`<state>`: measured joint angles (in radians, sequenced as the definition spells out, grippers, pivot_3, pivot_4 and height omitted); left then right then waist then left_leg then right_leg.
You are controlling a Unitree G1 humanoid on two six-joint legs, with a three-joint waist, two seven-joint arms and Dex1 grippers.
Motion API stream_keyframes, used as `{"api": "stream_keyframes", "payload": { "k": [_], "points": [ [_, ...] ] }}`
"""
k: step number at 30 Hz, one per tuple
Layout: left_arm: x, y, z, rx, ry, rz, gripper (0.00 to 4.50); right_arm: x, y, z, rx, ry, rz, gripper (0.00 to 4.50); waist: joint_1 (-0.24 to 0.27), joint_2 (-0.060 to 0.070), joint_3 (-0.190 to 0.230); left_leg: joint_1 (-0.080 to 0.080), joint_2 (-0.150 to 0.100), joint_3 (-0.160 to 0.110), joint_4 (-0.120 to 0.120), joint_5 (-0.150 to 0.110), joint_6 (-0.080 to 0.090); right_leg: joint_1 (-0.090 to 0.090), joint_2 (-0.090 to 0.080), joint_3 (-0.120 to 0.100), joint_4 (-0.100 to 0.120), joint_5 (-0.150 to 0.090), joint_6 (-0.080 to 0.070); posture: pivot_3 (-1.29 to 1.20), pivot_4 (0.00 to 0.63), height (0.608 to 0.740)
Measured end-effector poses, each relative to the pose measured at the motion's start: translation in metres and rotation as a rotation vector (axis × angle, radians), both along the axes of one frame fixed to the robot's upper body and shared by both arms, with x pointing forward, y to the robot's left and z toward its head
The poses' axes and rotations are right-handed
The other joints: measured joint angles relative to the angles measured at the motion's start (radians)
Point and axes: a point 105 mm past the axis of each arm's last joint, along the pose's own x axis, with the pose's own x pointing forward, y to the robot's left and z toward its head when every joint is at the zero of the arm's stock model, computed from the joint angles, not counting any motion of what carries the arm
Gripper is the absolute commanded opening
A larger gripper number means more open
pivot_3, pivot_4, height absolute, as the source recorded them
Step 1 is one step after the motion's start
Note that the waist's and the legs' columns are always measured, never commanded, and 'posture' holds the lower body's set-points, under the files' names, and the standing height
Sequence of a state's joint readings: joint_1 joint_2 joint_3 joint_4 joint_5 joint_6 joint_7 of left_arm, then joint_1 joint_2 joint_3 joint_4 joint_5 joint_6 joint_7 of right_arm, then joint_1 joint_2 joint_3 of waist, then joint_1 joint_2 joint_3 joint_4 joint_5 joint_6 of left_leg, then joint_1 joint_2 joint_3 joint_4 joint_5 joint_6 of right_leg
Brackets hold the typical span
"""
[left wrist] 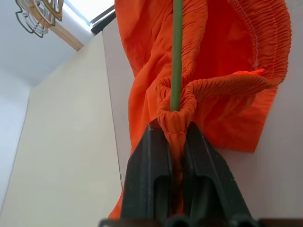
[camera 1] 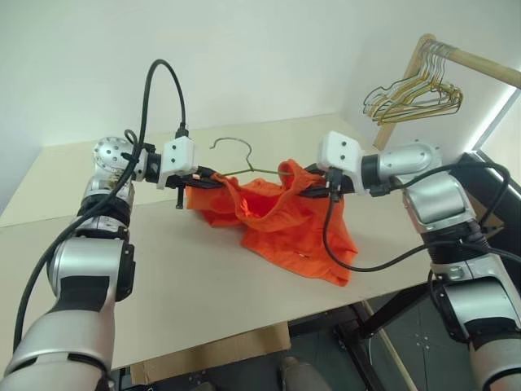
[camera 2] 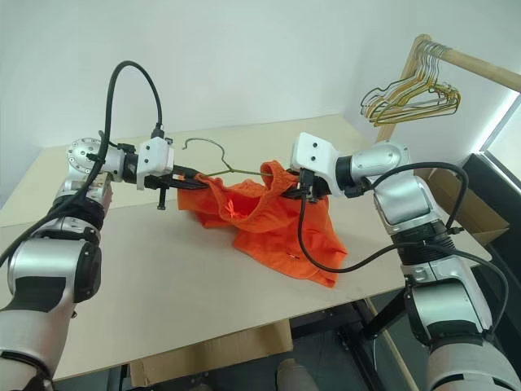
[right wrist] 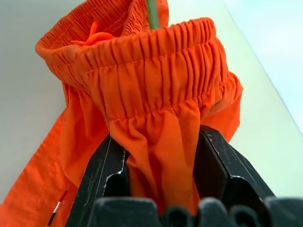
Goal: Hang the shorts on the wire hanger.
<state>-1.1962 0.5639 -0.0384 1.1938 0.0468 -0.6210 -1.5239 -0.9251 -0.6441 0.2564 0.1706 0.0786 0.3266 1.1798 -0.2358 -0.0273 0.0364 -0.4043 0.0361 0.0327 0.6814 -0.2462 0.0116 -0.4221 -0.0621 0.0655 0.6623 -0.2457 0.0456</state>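
Spanning a white-walled corner, the cream table [camera 1: 163, 277] bears the shorts [camera 1: 285, 220].

the shorts [camera 1: 285, 224] hang above the table [camera 1: 163, 285] between the two grippers, their lower part resting on the tabletop. the left gripper [camera 1: 198, 180] is at their left end, the right gripper [camera 1: 319, 189] at their right. the hanger [camera 1: 236, 155] runs through the waistband, its hook rising behind the shorts. a rack [camera 1: 472, 61] with other hangers [camera 1: 411, 98] stands at the far right.
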Motion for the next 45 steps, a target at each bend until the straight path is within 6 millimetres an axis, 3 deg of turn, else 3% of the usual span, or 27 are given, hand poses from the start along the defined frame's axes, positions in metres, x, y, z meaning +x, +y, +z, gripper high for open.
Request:
{"api": "stream_keyframes", "payload": {
  "k": [5,10,11,12,19,25,31,41,45],
  "points": [
    [0.002,-0.002,0.001,0.016,-0.02,0.007,0.05,-0.001,0.001,-0.001,-0.001,0.036,0.0,0.02,0.001,0.0,0.0,0.0,0.0,0.0,0.0,0.0,0.0,0.0,0.0,0.0,0.0,0.0,0.0,-0.17,0.0,0.74],
    [0.007,-0.004,0.001,0.008,-0.024,0.039,0.05,-0.001,0.001,-0.002,-0.001,0.049,-0.012,0.02,0.0,0.0,0.0,0.0,0.0,0.0,0.0,0.0,0.0,0.0,0.0,0.0,0.0,0.0,0.0,-0.17,0.0,0.74],
    [0.007,-0.004,0.001,0.005,-0.024,0.043,0.38,-0.001,0.001,-0.003,-0.001,0.05,-0.013,0.0,0.0,0.0,0.0,0.0,0.0,0.0,0.0,0.0,0.0,0.0,0.0,0.0,0.0,0.0,0.0,-0.17,0.0,0.74],
    [0.008,-0.004,0.002,0.003,-0.025,0.045,0.38,-0.001,0.001,-0.002,-0.001,0.051,-0.014,0.0,0.0,0.0,0.0,0.0,0.0,0.0,0.0,0.0,0.0,0.0,0.0,0.0,0.0,0.0,0.0,-0.17,0.0,0.74],
    [0.013,0.0,0.021,-0.043,-0.043,0.091,2.48,0.0,-0.001,-0.004,0.014,0.07,-0.047,0.0,0.0,0.0,0.0,-0.001,0.0,0.0,0.0,0.0,0.0,0.0,0.0,0.0,0.0,0.0,0.0,-0.17,0.0,0.74],
    [0.015,0.016,0.05,-0.146,-0.033,0.151,4.32,0.003,-0.009,0.0,0.097,0.125,-0.096,0.0,-0.001,0.0,0.0,-0.001,0.0,0.0,0.0,0.0,0.0,0.0,0.0,0.0,0.0,0.0,0.0,-0.17,0.0,0.74],
    [0.02,0.044,0.07,-0.234,-0.059,0.293,4.32,0.012,-0.029,-0.001,0.218,0.231,-0.198,0.0,0.0,0.0,0.0,-0.001,0.0,0.0,0.0,0.0,0.0,-0.001,0.0,0.0,0.0,0.0,0.0,-0.17,0.0,0.74],
    [0.023,0.06,0.096,-0.417,-0.086,0.382,4.32,0.017,-0.041,0.0,0.329,0.311,-0.289,0.0,-0.002,0.0,0.0,-0.001,0.0,0.0,0.0,0.0,0.0,-0.001,0.0,0.0,0.0,0.0,0.0,-0.19,0.0,0.74],
    [0.024,0.066,0.109,-0.575,-0.095,0.409,4.32,0.019,-0.053,0.006,0.39,0.342,-0.394,0.0,-0.001,0.0,0.0,-0.001,0.0,0.0,0.0,0.0,0.0,-0.001,-0.001,0.0,0.001,0.0,0.0,-0.2,0.0,0.74]
  ]
}}
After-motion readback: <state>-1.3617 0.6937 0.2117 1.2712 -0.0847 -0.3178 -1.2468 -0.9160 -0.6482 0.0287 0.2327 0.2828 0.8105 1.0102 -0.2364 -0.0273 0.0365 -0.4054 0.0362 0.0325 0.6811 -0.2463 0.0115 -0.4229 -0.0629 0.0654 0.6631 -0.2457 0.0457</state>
